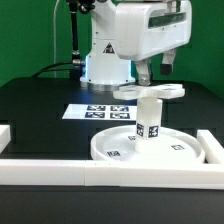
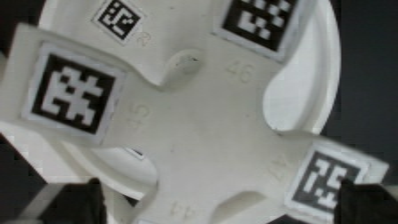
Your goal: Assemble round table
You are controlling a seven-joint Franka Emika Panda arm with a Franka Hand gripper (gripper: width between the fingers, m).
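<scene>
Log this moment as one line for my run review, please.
stage: cross-shaped foot atop leg | leg: upright on disc hub | hand: open, above foot | marker board: behind disc

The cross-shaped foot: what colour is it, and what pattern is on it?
White, with black-and-white square tags on its arms; the cross-shaped foot shows best in the wrist view.

**Hidden and cut off**

The white plastic cross-shaped foot (image 2: 187, 110) overruns the wrist view's edges, its black-and-white tags cropped; the pincer's fingertips (image 2: 63, 200) are dark and blurred; in the exterior view the white robot arm (image 1: 140, 35) is cut off; the large white rimmed disc (image 1: 110, 148) hides its hub behind the short cylindrical leg (image 1: 149, 115).
</scene>
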